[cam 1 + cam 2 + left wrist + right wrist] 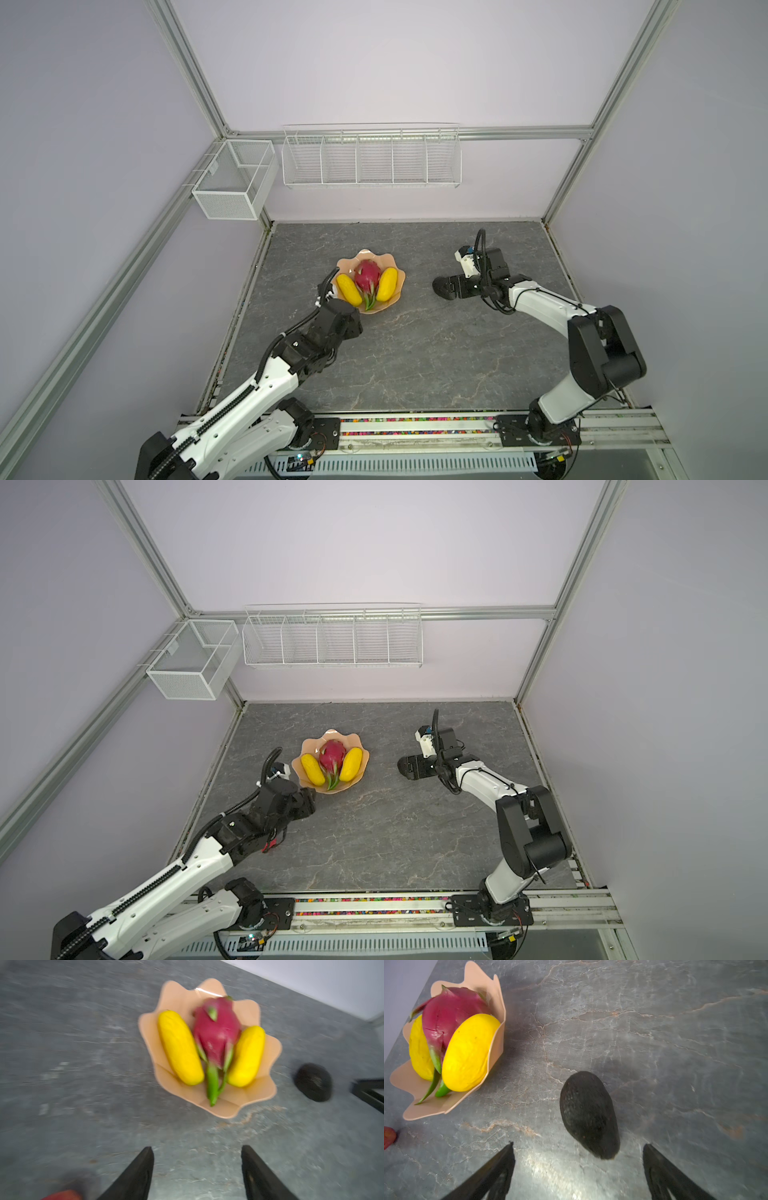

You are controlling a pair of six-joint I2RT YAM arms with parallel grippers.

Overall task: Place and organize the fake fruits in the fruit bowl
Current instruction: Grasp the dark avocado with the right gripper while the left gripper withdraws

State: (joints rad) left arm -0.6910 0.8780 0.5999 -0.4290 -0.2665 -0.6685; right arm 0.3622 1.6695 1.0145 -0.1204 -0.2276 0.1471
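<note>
The blackish, egg-shaped plastic avocado (589, 1114) lies on the grey marbled desk (415, 353), at three o'clock from the shallow peach-pink bowl with the wavy rim (397, 276) and well apart from it. In the bowl, a magenta dragon fruit with green tips (367, 274) is laid between two yellow oblong mango-like fruits (348, 289) (387, 284).

The avocado is judged light, stiff and slightly rough, but rounded, so it can roll or slip; it is best taken across its widest middle.

The right pincer (577, 1147) is held low and slanted down just beside the avocado, jaws wide apart, nothing between them. The left pincer (197, 1151), at seven o'clock from the bowl, is also apart and empty; a small red strawberry (62, 1195) is seen near it.
</note>
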